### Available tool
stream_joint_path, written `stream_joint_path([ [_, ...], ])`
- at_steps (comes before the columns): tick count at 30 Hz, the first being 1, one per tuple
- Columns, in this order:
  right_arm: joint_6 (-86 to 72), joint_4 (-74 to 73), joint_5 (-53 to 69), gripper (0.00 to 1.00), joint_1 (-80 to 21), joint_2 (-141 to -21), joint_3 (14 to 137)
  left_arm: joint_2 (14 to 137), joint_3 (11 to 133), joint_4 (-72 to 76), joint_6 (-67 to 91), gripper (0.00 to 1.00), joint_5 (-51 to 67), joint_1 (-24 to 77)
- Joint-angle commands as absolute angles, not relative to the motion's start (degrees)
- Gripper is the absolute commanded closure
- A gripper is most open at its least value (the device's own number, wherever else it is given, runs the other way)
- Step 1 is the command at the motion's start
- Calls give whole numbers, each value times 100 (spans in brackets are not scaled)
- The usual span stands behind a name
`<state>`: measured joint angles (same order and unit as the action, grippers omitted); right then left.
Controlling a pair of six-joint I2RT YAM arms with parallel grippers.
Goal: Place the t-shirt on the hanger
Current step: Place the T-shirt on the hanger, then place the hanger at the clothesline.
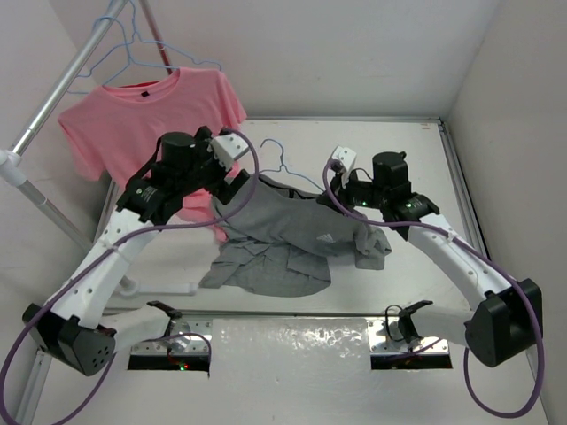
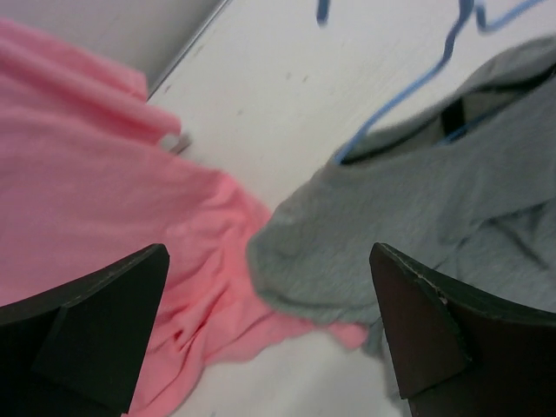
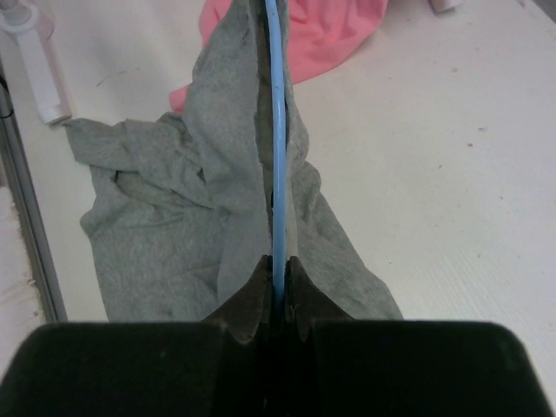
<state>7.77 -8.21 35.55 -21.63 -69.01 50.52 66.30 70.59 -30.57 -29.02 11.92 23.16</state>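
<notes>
The t-shirt (image 1: pixel 283 235), where did it lie? (Inspector)

Mid-table, just beyond the arm bases. Its hem was heaped on the table (image 1: pixel 407 159) nearest them, and the upper body was raised and draped over the hanger (image 3: pixel 275 130). (Assessor)

What held it up? (Inspector)

The right gripper (image 3: pixel 276 278). Its jaws were pinched tight on the blue wire, with grey cloth falling to either side. I judged the grip served to keep the hanger lifted and steady inside the shirt. (Assessor)

And the left gripper (image 2: pixel 269 252)? (Inspector)

Jaws spread wide, nothing between them. It hovered over the shirt's shoulder edge, where the grey cloth overlapped a pink t-shirt (image 2: pixel 87 174). I judged it was placed to take a fresh hold on that shoulder. (Assessor)

How far on was the job? (Inspector)

Partly done, in my judgement. The wire came out at the collar beside the dark neck label, with the hook beyond it. Whether both shoulders sat on the wire could not be told. (Assessor)

The surface? (Inspector)

White, matt, lightly scuffed, with a reflective strip at the near edge. (Assessor)

And the room behind? (Inspector)

The pink t-shirt hung at far left from a metal rail (image 1: pixel 62 88), its hem reaching the table. Spare blue hangers (image 1: pixel 133 44) hung above it. Plain pale walls closed in the back and sides. (Assessor)
</notes>
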Motion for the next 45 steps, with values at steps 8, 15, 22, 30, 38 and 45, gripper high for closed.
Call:
stream_joint_path([
  [8,554,-35,2981,100,-2873,-7083,5914,5688,4451,-5150,-5017,28,467,2285],
  [15,528,-333,2848,100,-3373,-8313,7811,5335,3298,-4755,-4965,29,-1064,2294],
  [22,448,-475,2778,100,-4227,-9763,10295,5063,3006,-4544,-4878,28,-213,2338],
  [30,-43,-345,2655,100,-4851,-11871,13200,4869,2743,-4210,-4772,28,404,2391],
  [38,-685,1431,1882,100,-5159,-12883,13884,4790,2602,-4025,-4685,28,632,2426],
  [45,-457,2311,1283,100,-5484,-13456,14106,4755,2575,-3964,-4623,28,589,2461],
])
